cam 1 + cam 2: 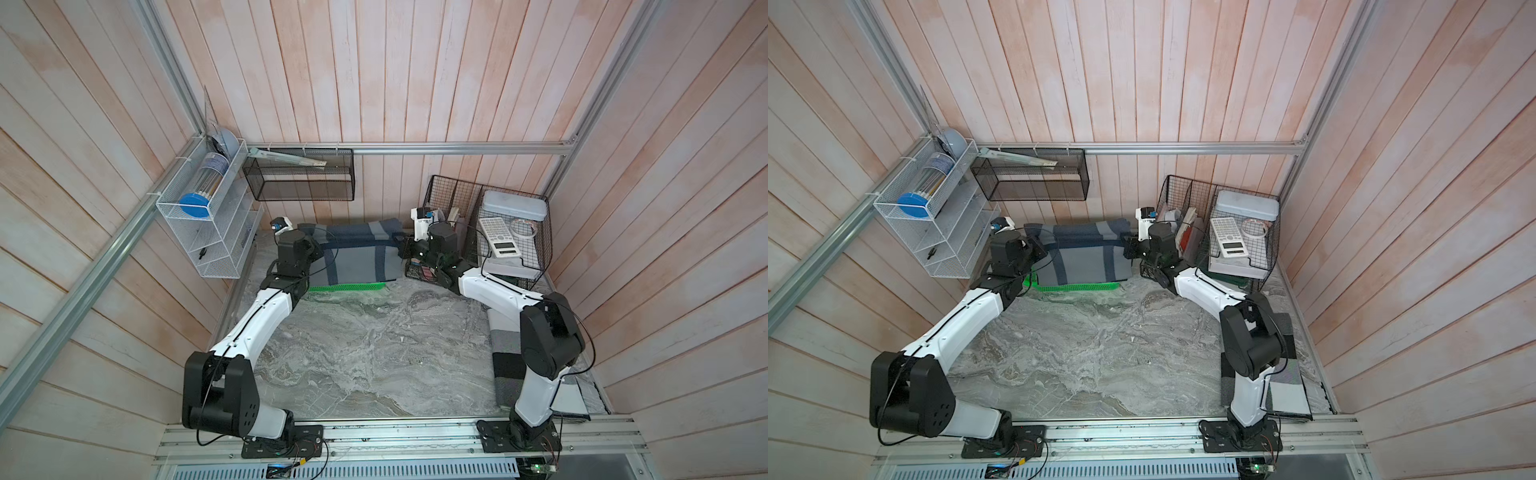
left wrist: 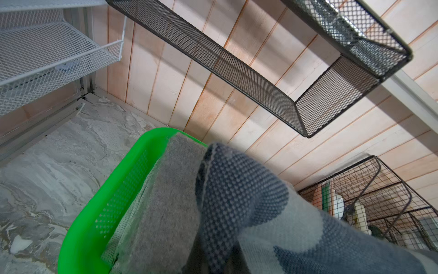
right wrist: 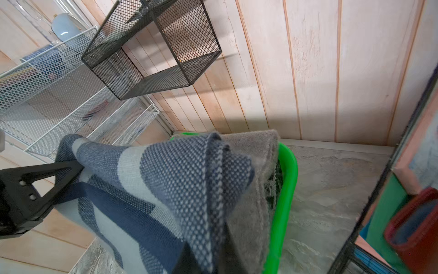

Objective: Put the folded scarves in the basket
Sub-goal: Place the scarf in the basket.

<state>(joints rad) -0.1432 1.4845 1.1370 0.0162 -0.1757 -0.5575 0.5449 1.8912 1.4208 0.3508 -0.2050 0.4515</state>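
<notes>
Your left fingers [image 3: 47, 187] are clamping the left end of the scarf [image 1: 357, 257], and your right fingers [image 1: 1129, 247] are clamping its right end. The scarf is hanging over the basket [image 1: 353, 287], its lower fold reaching inside. The carrying appears done; lowering and releasing are remaining.

Both arms stretched far up-frame, grippers facing each other.
From lower left the left arm [image 1: 266, 316] bows inward, the right arm [image 1: 496, 289] from lower right; left gripper [image 1: 311, 243] and right gripper [image 1: 403, 246] each pinched tight on one scarf [image 1: 357, 259] end, mid-frame.
</notes>
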